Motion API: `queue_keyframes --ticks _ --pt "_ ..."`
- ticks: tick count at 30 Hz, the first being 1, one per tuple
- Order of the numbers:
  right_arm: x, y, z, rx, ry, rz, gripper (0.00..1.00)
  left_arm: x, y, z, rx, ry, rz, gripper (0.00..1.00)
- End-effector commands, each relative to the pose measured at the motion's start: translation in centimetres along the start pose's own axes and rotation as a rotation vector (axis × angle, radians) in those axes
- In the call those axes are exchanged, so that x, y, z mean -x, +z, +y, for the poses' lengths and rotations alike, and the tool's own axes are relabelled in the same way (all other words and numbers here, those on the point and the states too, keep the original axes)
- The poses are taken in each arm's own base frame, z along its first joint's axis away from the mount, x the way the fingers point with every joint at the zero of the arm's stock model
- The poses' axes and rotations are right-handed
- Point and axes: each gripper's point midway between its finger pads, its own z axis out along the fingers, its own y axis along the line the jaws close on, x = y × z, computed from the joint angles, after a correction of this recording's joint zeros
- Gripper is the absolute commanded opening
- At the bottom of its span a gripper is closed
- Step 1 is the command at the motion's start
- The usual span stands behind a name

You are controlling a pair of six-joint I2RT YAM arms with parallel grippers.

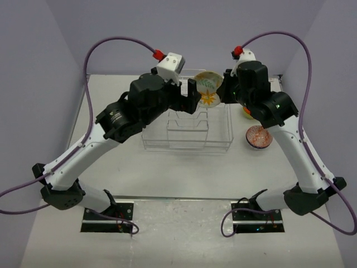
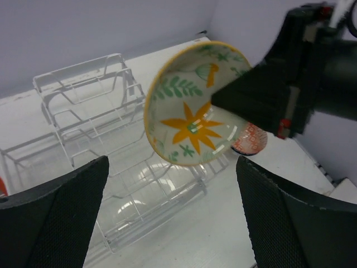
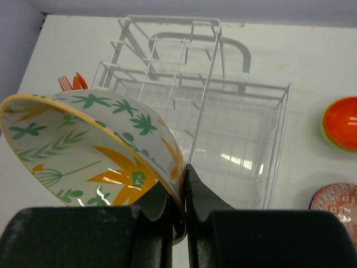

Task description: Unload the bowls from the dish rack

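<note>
Up close: right claw (image 3: 184,192) on cream bowl (image 3: 83,145) rim

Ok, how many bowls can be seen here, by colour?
Cream bowl with orange flower: 1, held by the right hand
Red-patterned bowl: 1
Orange bowl: 1
Total: 3 plain to see; a yellow-green edge under the orange one may be a fourth.
</note>
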Motion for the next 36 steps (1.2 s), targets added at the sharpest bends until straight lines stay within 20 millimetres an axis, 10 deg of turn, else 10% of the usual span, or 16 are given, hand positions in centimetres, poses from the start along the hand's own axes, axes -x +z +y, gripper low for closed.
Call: queue_keyframes --ticks 1,14,27,32,36 --pt "-0.8 -3.4 0.4 0.054 0.091 0.02 0.0 0.5 -0.5 3.1 0.264 0.114 0.018 0.95" --pt "-3.0 -4.6 1.0 0.104 0.122 0.054 0.0 -0.4 1.8 1.8 0.29 0.14 -0.007 0.44" --pt "-3.2 -4.6 3.9 0.22 0.136 0.068 0.0 -2.9 3.9 2.3 0.332 0.198 0.041 0.43" --pt "-3.5 -4.9 4.5 0.257 0.138 0.068 0.0 -2.8 4.3 2.4 0.342 0.199 0.037 0.0" --pt "-3.6 -5.3 5.3 0.312 0.138 0.066 0.0 -3.1 4.3 3.0 0.381 0.205 0.042 0.0"
